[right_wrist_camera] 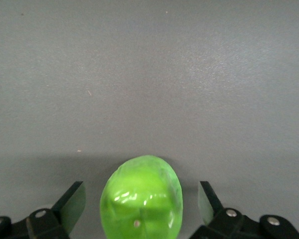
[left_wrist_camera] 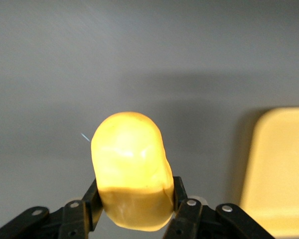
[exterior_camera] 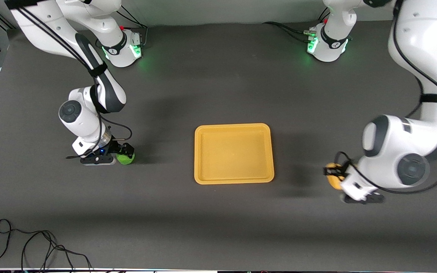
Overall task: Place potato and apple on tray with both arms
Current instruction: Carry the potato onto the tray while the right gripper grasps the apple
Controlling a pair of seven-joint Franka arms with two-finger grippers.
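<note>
Gripping the potato at its lower sides, my left gripper is closed on it near the left arm's end of the table, beside the empty tray. It looks smooth, yellow, light and probably slippery. My right gripper stands open around the faceted green apple, perhaps not touching it.

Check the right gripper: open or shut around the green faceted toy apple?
Open: the right gripper's fingers flank the apple with gaps.
</note>
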